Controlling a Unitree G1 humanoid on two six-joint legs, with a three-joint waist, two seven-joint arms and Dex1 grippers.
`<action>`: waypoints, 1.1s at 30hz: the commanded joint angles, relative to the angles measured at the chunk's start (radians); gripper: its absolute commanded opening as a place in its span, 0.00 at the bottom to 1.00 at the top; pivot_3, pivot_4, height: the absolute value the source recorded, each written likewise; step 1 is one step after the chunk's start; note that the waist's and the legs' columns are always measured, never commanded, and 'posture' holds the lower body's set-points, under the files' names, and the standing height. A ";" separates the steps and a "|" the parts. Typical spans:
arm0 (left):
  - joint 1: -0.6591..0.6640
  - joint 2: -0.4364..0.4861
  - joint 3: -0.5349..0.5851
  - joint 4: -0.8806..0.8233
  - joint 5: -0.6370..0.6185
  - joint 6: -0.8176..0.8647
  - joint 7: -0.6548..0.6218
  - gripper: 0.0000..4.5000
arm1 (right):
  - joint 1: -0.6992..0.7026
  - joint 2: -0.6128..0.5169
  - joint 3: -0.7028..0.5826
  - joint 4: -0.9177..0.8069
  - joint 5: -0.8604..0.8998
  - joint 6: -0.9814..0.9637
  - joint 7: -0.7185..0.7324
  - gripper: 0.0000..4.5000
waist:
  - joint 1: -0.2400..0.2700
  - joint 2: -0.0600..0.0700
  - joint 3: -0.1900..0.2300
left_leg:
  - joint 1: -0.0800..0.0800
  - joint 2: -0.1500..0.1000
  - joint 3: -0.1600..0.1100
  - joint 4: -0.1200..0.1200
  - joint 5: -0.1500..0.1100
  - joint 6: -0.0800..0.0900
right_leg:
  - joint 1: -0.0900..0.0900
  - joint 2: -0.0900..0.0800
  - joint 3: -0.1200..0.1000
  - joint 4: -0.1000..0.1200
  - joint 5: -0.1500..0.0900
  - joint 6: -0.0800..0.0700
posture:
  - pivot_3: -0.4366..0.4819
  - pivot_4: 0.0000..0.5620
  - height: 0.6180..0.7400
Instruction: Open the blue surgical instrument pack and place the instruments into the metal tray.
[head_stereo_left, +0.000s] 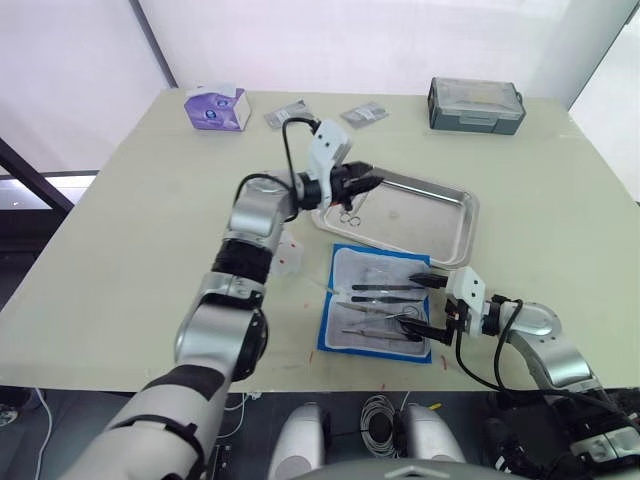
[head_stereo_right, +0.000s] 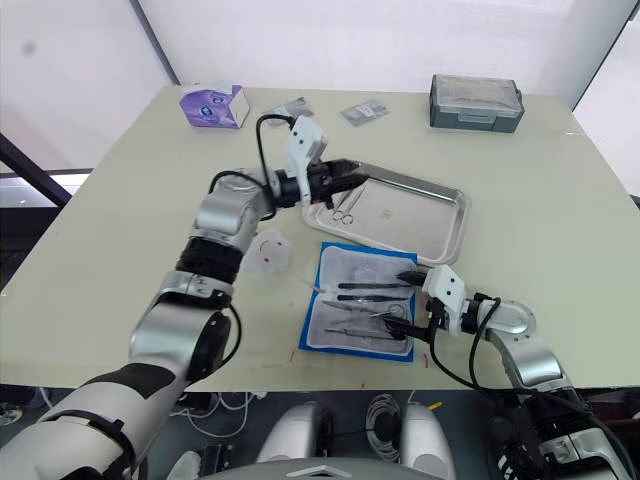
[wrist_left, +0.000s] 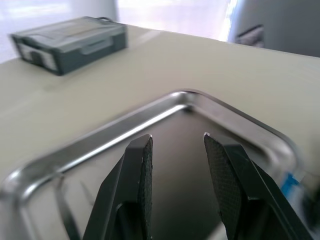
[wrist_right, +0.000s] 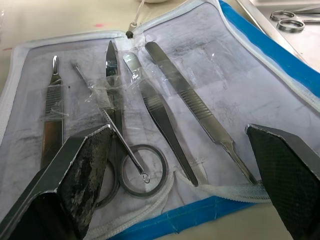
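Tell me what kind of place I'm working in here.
Likely a lab mock-up of a surgical prep station: an open blue surgical instrument pack, a metal tray and a tissue box on one plain table.

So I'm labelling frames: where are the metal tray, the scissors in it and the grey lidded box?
metal tray (head_stereo_left: 468, 214): left eye view, right rim.
scissors (head_stereo_left: 347, 214): left eye view, ring handles.
grey lidded box (head_stereo_left: 476, 103): left eye view, lid.

The shallow shiny steel tray (head_stereo_left: 440, 228) lies mostly bare, only ring-handled silver scissors (head_stereo_left: 348, 216) at its left end beneath the spread left gripper (head_stereo_left: 368, 180), while the wide-open right gripper (head_stereo_left: 423, 305) crowds the opened blue pouch's (head_stereo_left: 378, 299) right edge.
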 joint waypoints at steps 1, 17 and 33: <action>0.026 0.042 -0.028 -0.083 -0.034 -0.013 -0.130 0.39 | 0.057 -0.031 0.067 0.080 -0.107 0.093 -0.024 1.00 | 0.001 0.000 0.000 | 0.000 0.000 0.001 0.000 -0.002 0.003 | 0.000 0.000 0.001 0.000 0.000 0.000 | 0.48 0.27 0.89; 0.153 0.180 -0.199 -0.133 0.037 -0.090 -0.400 0.39 | 0.059 -0.050 0.083 0.087 -0.116 0.083 -0.029 1.00 | 0.001 0.000 -0.001 | 0.000 0.000 0.000 0.000 -0.002 0.004 | 0.000 0.001 0.002 -0.001 0.000 0.000 | 0.48 0.27 0.89; 0.175 0.133 -0.275 0.030 0.175 -0.342 -0.336 0.39 | 0.068 -0.048 0.076 0.077 -0.110 0.081 -0.039 1.00 | 0.002 0.000 -0.001 | 0.000 0.000 0.000 0.000 -0.003 0.005 | 0.000 0.001 0.003 -0.001 0.000 0.000 | 0.48 0.27 0.89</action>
